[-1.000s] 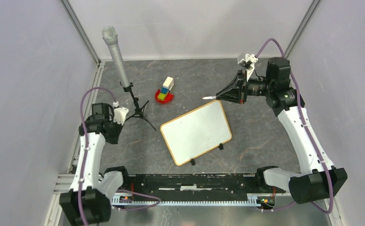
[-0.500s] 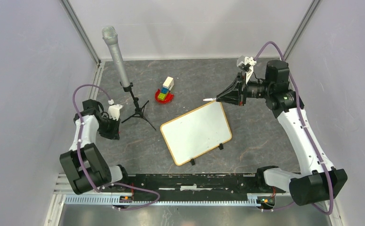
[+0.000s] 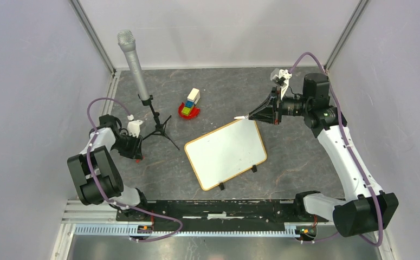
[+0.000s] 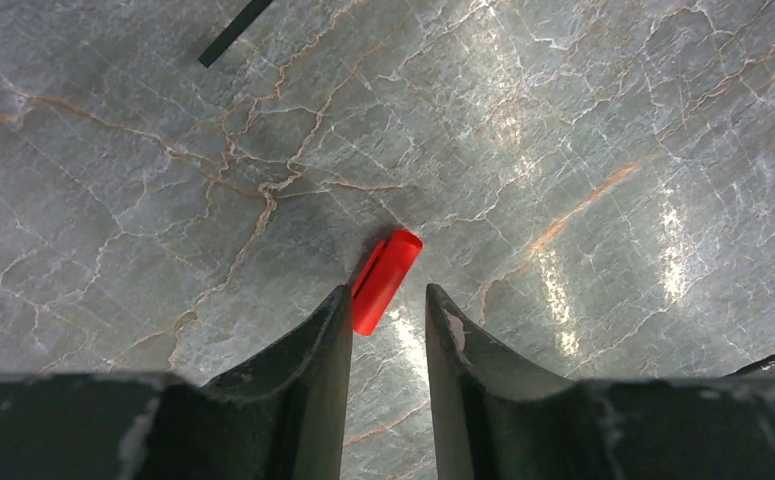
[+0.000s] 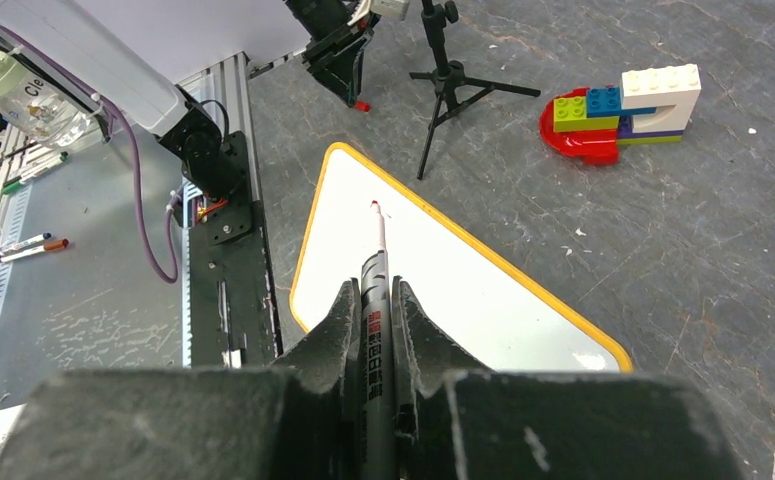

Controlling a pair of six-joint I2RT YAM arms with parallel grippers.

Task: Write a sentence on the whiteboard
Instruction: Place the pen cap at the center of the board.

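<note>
Top external: one whiteboard [image 3: 226,154], one marker [image 3: 241,117]

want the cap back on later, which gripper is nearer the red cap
Left. The left gripper hangs right over the red cap; the right gripper, holding the marker, is across the whiteboard.

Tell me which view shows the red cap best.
Left wrist: the red cap lies large and sharp, just ahead of the open fingers. Top external and right wrist show only a small red speck.
</note>
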